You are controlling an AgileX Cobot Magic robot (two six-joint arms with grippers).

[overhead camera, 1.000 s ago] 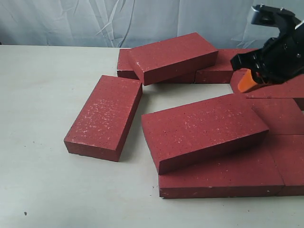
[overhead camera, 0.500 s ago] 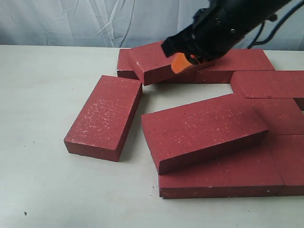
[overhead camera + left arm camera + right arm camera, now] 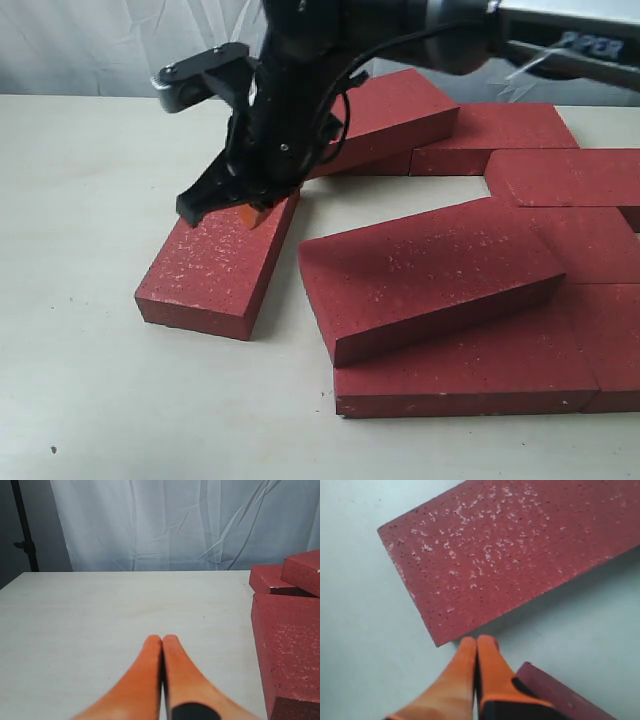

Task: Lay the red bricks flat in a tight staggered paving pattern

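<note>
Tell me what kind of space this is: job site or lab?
Most likely an indoor lab or studio bench, not a job site. The red bricks lie on a pale tabletop, a white cloth backdrop hangs behind, and a dark stand pole stands beside it.

Exterior raised, angled down; right wrist close above its left-centre brick (image 3: 218,255); left wrist low, facing curtain (image 3: 175,525).

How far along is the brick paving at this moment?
Done: several bricks on the right lie flat, side by side. In hand: the right hand, shut, is at the edge of the lone brick on the left. Left: the front tilted brick and the back tilted brick rest on others and need laying flat.
</note>
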